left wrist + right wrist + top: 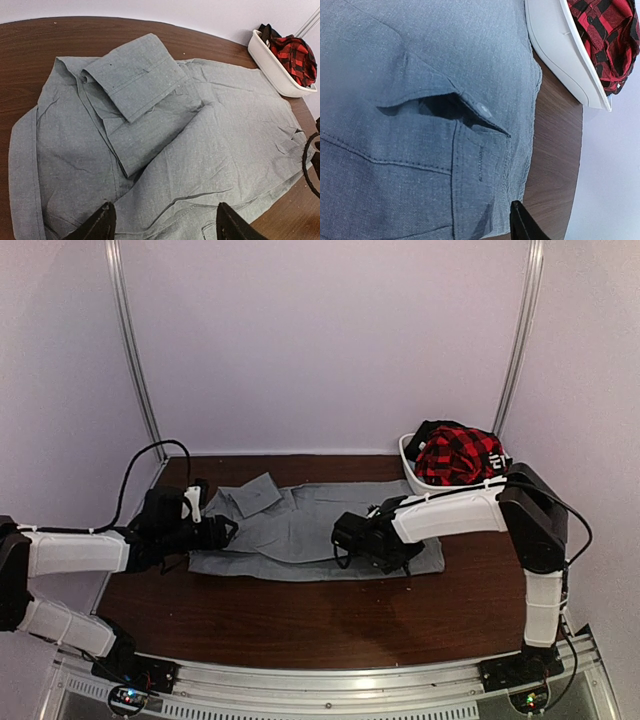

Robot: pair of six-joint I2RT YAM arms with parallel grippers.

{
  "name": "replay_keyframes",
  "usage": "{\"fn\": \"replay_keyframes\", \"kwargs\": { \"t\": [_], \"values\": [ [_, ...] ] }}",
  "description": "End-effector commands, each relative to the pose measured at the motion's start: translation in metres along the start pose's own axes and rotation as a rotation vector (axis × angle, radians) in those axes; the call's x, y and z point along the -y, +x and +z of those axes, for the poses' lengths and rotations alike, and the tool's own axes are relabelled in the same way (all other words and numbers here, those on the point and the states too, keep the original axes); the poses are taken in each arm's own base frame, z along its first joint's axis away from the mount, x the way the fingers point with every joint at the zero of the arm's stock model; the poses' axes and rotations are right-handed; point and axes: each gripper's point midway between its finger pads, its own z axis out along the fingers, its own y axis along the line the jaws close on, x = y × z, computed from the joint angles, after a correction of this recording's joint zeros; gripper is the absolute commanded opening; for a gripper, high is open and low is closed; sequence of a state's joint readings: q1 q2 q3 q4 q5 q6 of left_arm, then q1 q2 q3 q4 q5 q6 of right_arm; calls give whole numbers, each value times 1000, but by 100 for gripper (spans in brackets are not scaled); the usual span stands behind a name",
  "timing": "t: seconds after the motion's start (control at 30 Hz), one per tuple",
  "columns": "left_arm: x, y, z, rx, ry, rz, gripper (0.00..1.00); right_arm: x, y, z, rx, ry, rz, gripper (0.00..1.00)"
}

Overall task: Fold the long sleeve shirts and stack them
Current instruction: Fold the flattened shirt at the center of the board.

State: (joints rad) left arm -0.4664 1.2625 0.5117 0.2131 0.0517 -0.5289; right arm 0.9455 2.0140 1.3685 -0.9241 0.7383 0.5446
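A light-grey long sleeve shirt (300,520) lies spread flat on the brown table (300,620). In the left wrist view the shirt (210,150) has one sleeve folded across its body, with the cuff (135,75) on top. My left gripper (222,533) is at the shirt's left end; its jaws (164,220) stand part open well above the cloth and hold nothing. My right gripper (345,537) is low over the shirt's right part. In the right wrist view only one finger (520,222) shows, at the shirt's (420,165) hem beside an open sleeve cuff with a button. The other finger is hidden.
A white basket (412,472) at the back right holds a red-and-black plaid shirt (455,455). It also shows in the left wrist view (270,65) and the right wrist view (555,50). A black cable (150,455) loops at the back left.
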Motion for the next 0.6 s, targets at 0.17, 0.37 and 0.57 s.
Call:
{"fn": "replay_keyframes", "kwargs": {
  "t": [0.17,0.37,0.57],
  "values": [
    [-8,14,14,-38,-13,14,70,14,-3,-5,35,36,-20,29],
    [-17,38,28,-115,-36,12,70,17,-7,-7,53,72,-62,24],
    [-27,51,31,-143,-73,9,70,25,-17,-14,83,123,-84,15]
  ]
}}
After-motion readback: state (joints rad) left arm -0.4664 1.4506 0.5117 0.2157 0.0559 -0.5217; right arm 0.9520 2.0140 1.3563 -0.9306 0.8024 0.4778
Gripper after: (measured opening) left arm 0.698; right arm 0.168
